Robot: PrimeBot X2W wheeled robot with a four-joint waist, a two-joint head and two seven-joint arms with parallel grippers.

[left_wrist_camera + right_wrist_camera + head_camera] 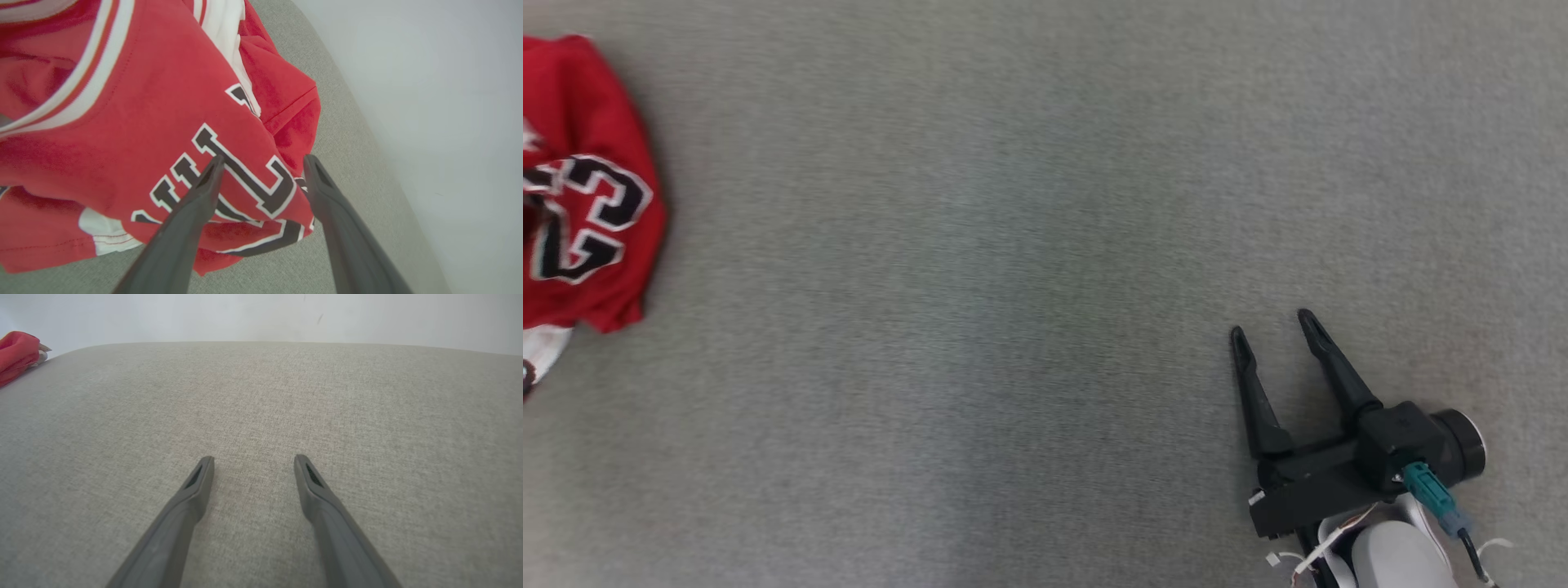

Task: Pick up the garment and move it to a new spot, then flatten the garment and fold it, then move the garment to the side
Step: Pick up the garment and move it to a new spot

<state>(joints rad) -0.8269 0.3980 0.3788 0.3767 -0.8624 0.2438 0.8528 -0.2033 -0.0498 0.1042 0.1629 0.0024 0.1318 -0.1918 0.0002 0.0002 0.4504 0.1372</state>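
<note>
A red jersey [584, 188] with black and white lettering lies crumpled at the far left edge of the grey surface in the head view. In the left wrist view the jersey [135, 122] sits close beneath my left gripper [263, 163], whose fingers are open and hover just above its lettered part. My right gripper [1274, 331] stands open at the lower right, far from the garment, with nothing between its fingers. The right wrist view has that gripper [253, 461] over bare fabric and a corner of the jersey [16, 353] at the far left.
The grey fabric surface [1013, 286] stretches wide between the jersey and my right gripper. Its edge [359, 134] runs close to the right of the jersey in the left wrist view, with a pale wall or floor beyond.
</note>
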